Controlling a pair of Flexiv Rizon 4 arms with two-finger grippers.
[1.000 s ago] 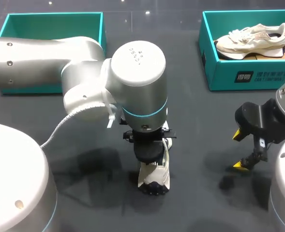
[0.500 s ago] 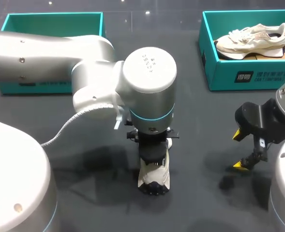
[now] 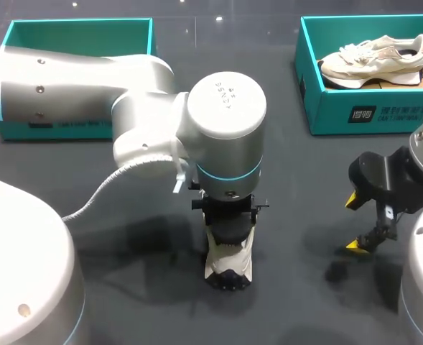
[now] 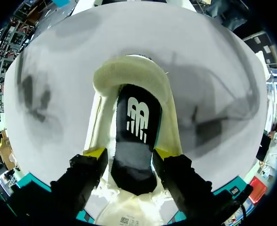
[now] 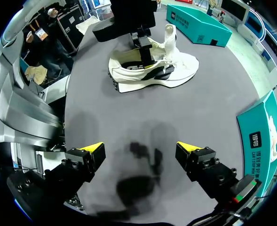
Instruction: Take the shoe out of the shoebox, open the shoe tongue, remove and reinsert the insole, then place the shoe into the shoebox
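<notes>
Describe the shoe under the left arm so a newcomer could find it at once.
On the dark table, look near the middle front, directly beneath the left gripper. There sits a cream shoe with a black insole; the only other shoe lies inside the right-hand teal shoebox.

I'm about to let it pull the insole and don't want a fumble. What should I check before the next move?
1. The cream running shoe is out of its box, standing on its sole on the dark table: ok.
2. The shoe tongue is lifted open: ok.
3. The left gripper is lined up over the black insole: ok.
4. Its hold on the insole is firm: not yet.
5. The right gripper is open and apart from the shoe: ok.
</notes>
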